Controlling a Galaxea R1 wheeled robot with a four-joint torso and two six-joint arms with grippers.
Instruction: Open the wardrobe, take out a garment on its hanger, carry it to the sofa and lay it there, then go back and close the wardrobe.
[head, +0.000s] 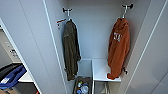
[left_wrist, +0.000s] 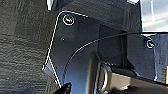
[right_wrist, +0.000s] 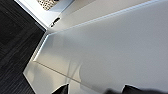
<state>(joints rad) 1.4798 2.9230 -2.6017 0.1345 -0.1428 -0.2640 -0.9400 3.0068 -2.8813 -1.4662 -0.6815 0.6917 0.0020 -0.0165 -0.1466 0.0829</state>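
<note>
The orange jacket (head: 118, 47) hangs lengthwise up right in the open wardrobe (head: 95, 30), likely nearer my right arm; I cannot tell either gripper's state.

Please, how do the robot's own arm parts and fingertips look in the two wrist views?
In the left wrist view: a glossy dark plate with a pale edge, round fittings at its corners and a thin black cable curving across it. In the right wrist view: two black fingertips at the frame edge.

In the open wardrobe (head: 100, 37), the garment (head: 118, 47) hangs right above a shelf (head: 101, 70); another jacket (head: 70, 50) hangs left, a basket (head: 82, 86) below.
</note>
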